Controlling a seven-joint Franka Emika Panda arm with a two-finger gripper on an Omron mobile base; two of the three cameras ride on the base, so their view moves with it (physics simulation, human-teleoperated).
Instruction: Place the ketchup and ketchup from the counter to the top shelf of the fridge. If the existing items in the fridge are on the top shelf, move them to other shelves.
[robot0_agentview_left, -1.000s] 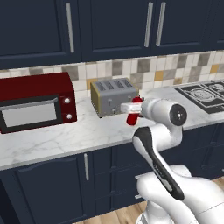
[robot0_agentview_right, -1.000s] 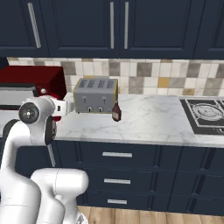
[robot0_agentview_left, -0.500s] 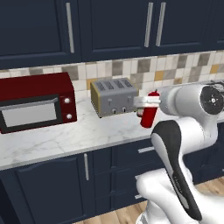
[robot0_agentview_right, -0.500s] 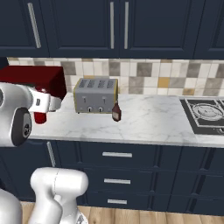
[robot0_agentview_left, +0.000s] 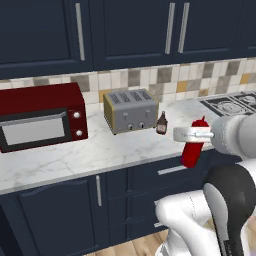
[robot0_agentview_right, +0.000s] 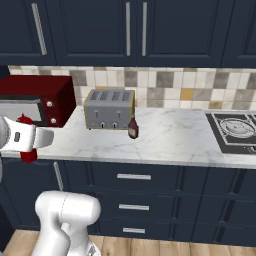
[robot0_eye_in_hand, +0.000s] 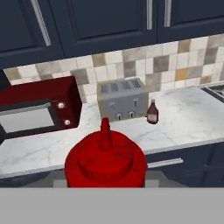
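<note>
one red ketchup (robot0_agentview_left: 193, 147) (base hidden) sits in gripper (robot0_agentview_left: 194, 134).

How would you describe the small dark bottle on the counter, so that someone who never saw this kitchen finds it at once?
Find the long marbled counter under the navy cabinets, then the silver four-slot toaster standing beside the red microwave. The dark maroon bottle stands upright just off the toaster's front corner, on the stove side. It is squat, with a pale label, unlike the bright red nozzle-topped bottle held up in the gripper.
</note>
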